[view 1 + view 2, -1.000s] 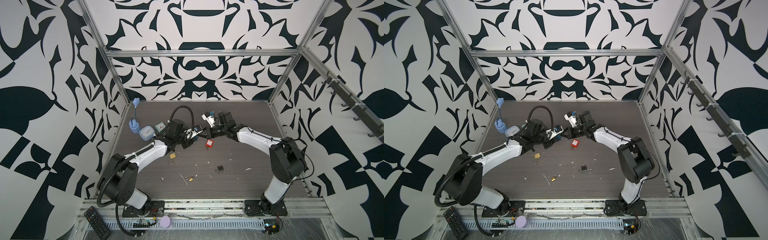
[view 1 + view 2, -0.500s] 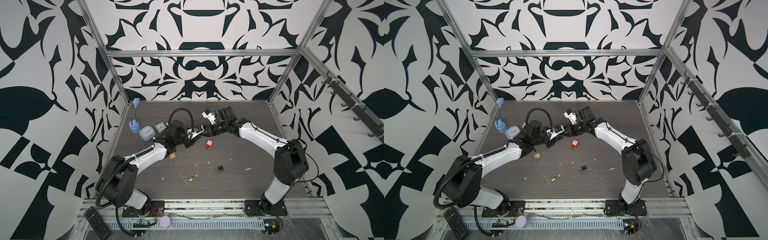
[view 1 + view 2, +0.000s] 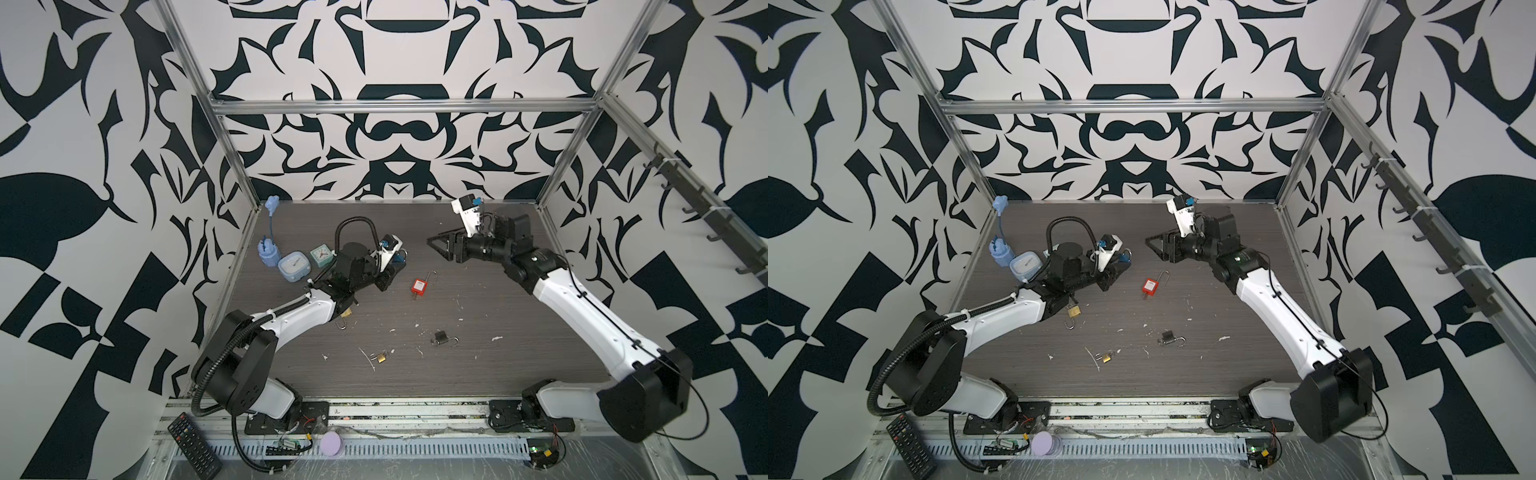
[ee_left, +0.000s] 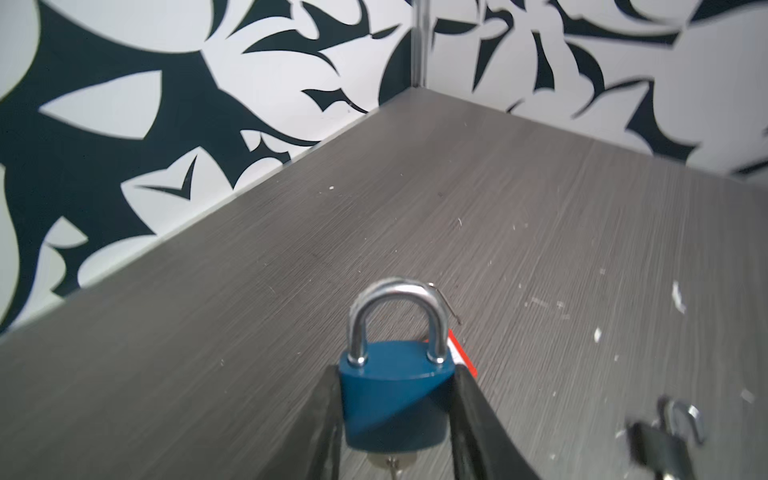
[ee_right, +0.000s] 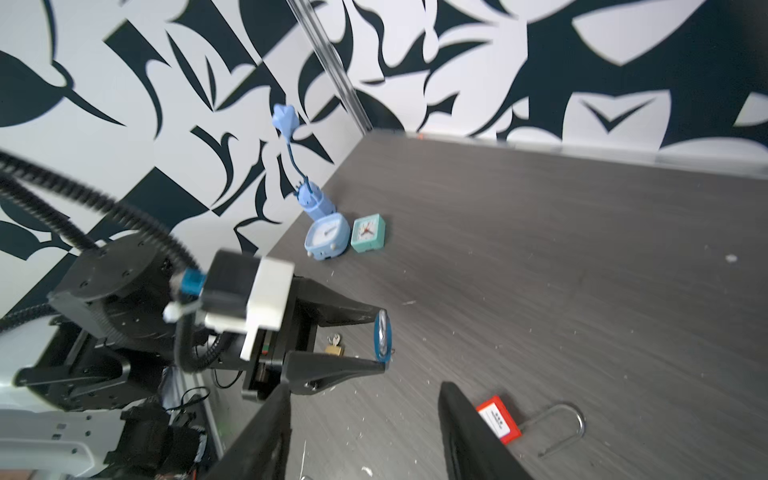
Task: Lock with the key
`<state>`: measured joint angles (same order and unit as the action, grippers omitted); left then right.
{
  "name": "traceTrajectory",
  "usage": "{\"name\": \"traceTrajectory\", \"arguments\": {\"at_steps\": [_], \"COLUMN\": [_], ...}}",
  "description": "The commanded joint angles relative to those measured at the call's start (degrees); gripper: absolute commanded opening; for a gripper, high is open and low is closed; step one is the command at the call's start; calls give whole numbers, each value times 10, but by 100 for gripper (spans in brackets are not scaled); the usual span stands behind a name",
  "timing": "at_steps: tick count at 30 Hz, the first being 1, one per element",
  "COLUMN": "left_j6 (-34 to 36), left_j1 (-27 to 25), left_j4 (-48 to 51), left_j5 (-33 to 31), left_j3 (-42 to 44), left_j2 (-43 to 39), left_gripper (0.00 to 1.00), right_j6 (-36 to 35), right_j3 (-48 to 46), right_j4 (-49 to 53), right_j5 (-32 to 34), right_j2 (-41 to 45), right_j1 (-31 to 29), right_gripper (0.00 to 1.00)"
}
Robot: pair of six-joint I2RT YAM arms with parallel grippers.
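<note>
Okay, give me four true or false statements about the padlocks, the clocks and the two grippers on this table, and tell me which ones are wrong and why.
1. The left gripper is clamped on a blue padlock. True.
2. The right gripper holds the red padlock. False: its jaws are open and empty, and the red padlock lies on the table.
3. The blue padlock's shackle is swung open. False: in the left wrist view both legs sit in the body.
4. A light blue clock and a teal clock stand side by side near the left wall. True.
</note>
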<state>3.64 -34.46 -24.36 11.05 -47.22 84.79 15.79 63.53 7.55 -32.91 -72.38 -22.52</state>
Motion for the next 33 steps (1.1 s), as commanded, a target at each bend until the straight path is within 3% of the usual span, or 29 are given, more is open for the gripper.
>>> {"name": "traceTrajectory", "arguments": {"at_steps": [1, 6, 11, 15, 33], "left_j6": [-268, -560, -714, -733, -737], "left_j1": [0, 2, 12, 21, 37], "left_j4": [-65, -104, -120, -61, -7], "left_j5": [-54, -100, -63, -19, 6], "left_j3": [-29, -11, -23, -57, -65], "left_j2": [-24, -11, 19, 29, 22], "left_gripper": [0, 0, 0, 0, 0], "right_j6": [-23, 5, 38, 53, 26], "right_j3": [-96, -162, -132, -106, -28], "right_j4": [-151, -235, -201, -190, -183], "right_j5": [29, 15, -26, -44, -17], "right_j2": [36, 54, 3, -37, -149], "right_j1": [-3, -5, -8, -17, -55], "right_gripper": [61, 62, 57, 53, 43]}}
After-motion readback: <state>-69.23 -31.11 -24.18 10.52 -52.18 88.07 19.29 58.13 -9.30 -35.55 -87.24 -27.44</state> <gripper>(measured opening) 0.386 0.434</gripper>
